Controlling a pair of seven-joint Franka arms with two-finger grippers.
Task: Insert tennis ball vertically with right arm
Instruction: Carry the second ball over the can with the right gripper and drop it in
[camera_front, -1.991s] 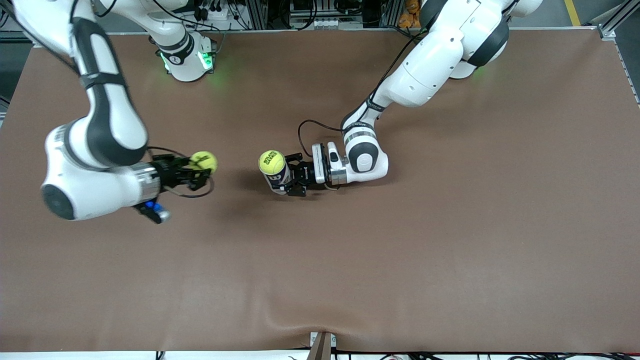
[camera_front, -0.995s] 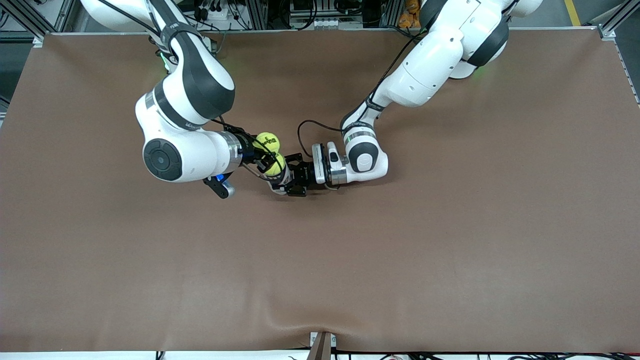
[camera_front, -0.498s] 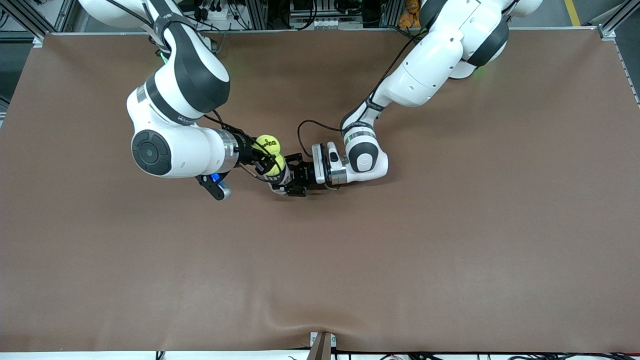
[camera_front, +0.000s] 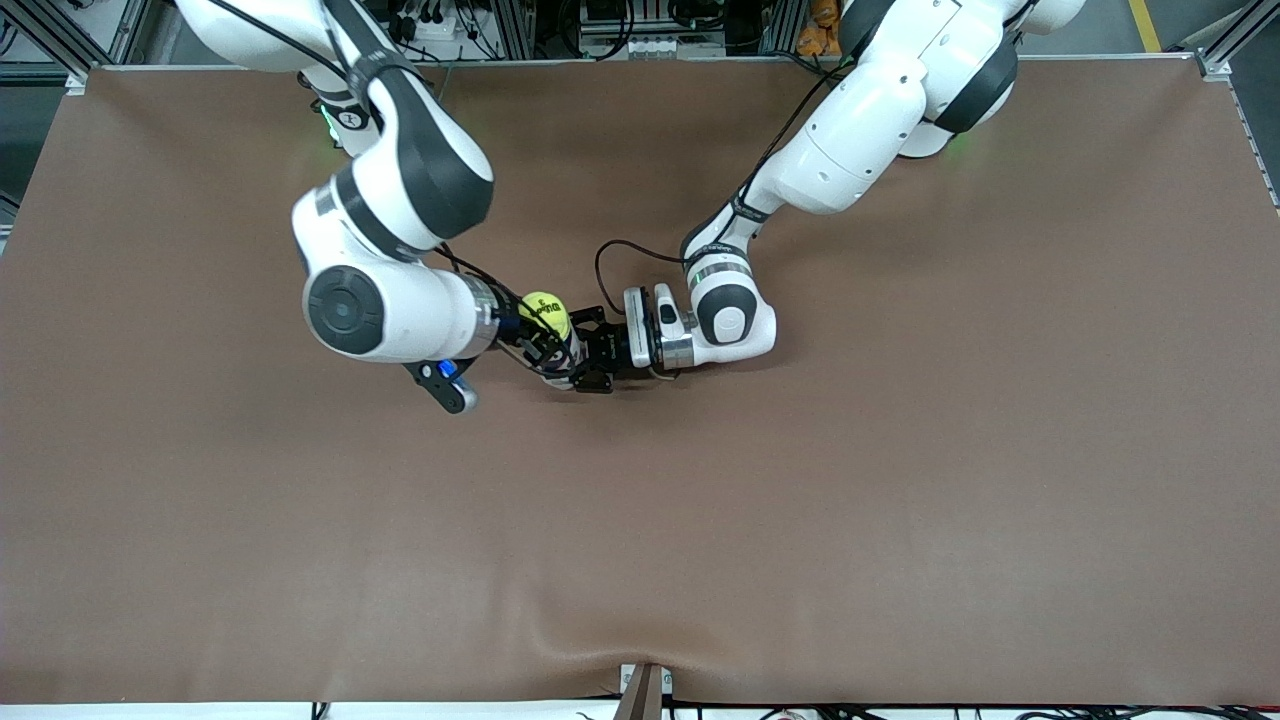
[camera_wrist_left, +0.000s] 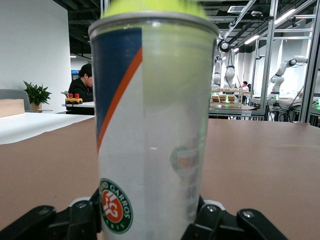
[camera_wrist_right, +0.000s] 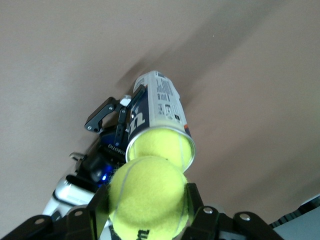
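Ball (camera_wrist_right: 147, 197) clamped in right tool (camera_wrist_right: 145, 212) sits over can (camera_wrist_left: 152, 125) gripped by left tool (camera_front: 590, 355).

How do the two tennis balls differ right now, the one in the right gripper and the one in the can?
The yellow tennis ball gripped by the right gripper is fully exposed, held over the can's mouth; the second yellow tennis ball sits inside the white-and-blue tennis ball can, only its top showing. The can stands upright, clamped by the left gripper. Both balls look alike in colour and size.
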